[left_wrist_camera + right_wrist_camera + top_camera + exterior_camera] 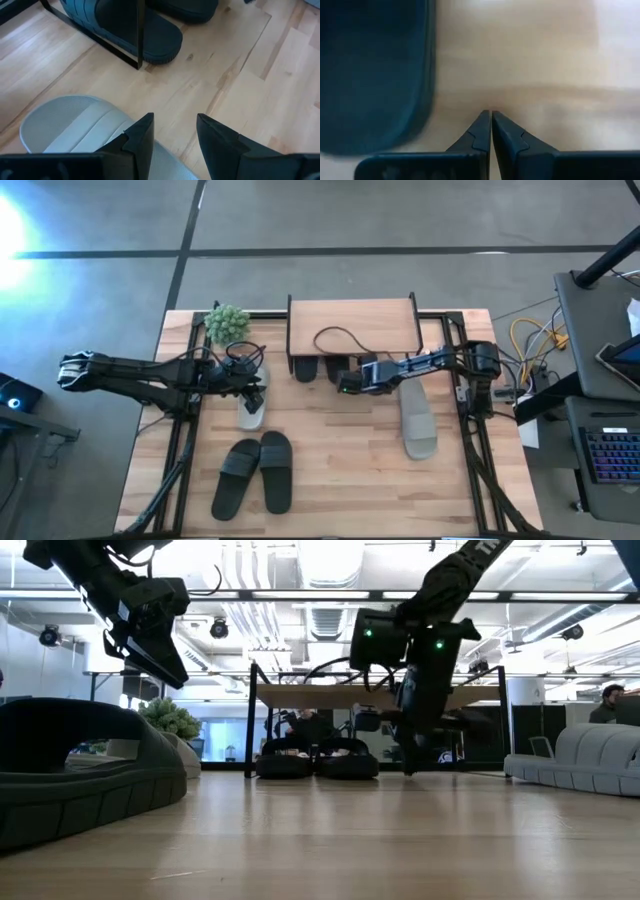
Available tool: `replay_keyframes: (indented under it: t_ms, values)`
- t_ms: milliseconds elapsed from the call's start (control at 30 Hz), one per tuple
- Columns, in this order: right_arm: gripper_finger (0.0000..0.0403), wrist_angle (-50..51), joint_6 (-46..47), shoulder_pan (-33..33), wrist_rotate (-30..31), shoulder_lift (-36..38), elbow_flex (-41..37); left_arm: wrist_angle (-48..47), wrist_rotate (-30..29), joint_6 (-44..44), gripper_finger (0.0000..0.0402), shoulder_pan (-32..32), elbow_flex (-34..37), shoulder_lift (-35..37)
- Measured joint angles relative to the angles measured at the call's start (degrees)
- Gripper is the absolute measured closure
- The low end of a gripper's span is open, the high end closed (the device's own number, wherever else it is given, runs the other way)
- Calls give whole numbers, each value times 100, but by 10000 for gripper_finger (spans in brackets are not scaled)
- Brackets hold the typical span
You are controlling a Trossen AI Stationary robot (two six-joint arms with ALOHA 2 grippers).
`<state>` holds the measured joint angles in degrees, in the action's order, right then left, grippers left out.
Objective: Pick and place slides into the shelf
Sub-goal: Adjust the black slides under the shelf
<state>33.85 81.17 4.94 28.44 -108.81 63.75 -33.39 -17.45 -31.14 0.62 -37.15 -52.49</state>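
The shelf [350,325] stands at the table's far edge, with two black slides [305,367] [335,367] resting on the table under it, heels out. My right gripper [350,383] is shut and points down just in front of them, beside one black slide [370,75]; in the low view its tips [411,762] hang close above the table. My left gripper [174,131] is open, held above a light grey slide [75,125] that lies flat on the table [251,406]. Another grey slide [418,420] lies to the right.
Two black slides [240,475] [277,470] lie side by side near the table's front left. A small green plant [228,323] stands left of the shelf. The shelf's black frame leg [140,35] stands ahead of my left gripper. Bare wood lies in the middle [340,450].
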Motion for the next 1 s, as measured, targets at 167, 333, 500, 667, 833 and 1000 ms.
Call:
replay_keyframes:
  t_ms: [167,333,500,667,833,1000]
  values:
    - [394,-356,-297,99,128,0,105,-2,0,0,268,0,0,0]
    - [394,-660,-626,110,139,0,177,-2,2,0,268,0,2,0]
    - [394,-669,-626,110,161,0,164,-2,1,1,268,0,2,0]
    - [394,-940,-694,103,152,0,161,-2,2,2,268,0,2,0]
    - [394,-1068,-932,95,123,0,161,-2,2,2,268,0,2,0]
    - [394,-1076,-931,95,146,0,159,-2,2,2,268,0,2,0]
